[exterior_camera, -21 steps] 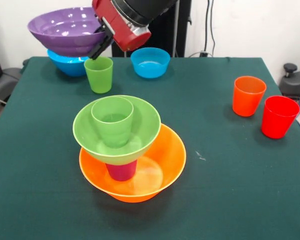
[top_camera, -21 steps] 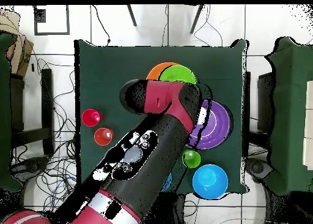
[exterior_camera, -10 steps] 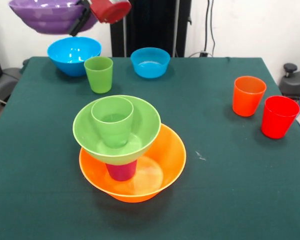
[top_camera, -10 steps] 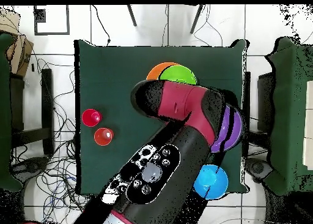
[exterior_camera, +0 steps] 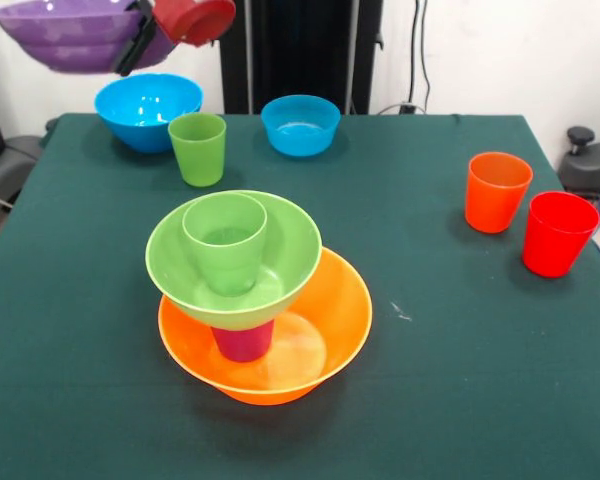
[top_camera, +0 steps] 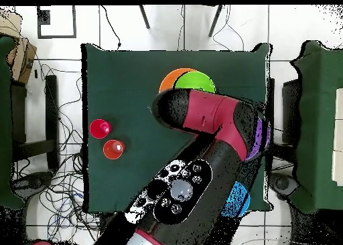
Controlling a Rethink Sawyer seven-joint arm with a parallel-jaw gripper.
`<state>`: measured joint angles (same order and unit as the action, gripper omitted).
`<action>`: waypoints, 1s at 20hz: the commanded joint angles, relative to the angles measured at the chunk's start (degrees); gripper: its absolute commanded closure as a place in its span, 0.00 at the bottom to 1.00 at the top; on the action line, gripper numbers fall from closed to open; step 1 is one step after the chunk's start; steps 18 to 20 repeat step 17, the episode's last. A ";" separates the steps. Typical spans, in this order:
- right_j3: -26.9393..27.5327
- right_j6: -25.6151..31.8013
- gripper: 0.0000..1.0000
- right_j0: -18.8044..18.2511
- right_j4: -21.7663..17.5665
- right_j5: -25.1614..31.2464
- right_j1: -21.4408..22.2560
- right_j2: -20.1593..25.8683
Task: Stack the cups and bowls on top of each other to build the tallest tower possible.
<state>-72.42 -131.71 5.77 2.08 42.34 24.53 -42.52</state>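
Note:
My gripper [exterior_camera: 137, 45] is shut on the rim of the wide purple bowl [exterior_camera: 65, 36], holding it in the air above the table's far left corner. In the overhead view only a sliver of the purple bowl [top_camera: 260, 139] shows past the arm [top_camera: 208, 115]. The tower stands near the middle: big orange bowl [exterior_camera: 346, 300] at the bottom, pink cup [exterior_camera: 242, 343] in it, green bowl [exterior_camera: 285, 250] on that, green cup [exterior_camera: 225, 240] inside. From above, the orange bowl [top_camera: 170, 79] and green bowl [top_camera: 198, 81] peek out beside the arm.
A large blue bowl [exterior_camera: 147, 108], a loose green cup [exterior_camera: 198, 148] and a smaller blue bowl [exterior_camera: 300, 124] stand along the far side. An orange cup [exterior_camera: 497, 190] and a red cup [exterior_camera: 557, 233] stand at the right. The overhead view shows the red cup [top_camera: 100, 128] and orange cup [top_camera: 113, 148].
The purple bowl no longer hides part of the large blue bowl and has moved up and to the left in the front view. The arm has swung over the table in the overhead view.

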 commanded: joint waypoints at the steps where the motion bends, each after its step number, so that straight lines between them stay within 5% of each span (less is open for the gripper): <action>1: -2.27 -2.06 1.00 -1.40 -1.10 -6.79 -3.51 11.16; 20: 0.22 -2.58 1.00 0.35 -1.94 -5.48 -5.75 8.61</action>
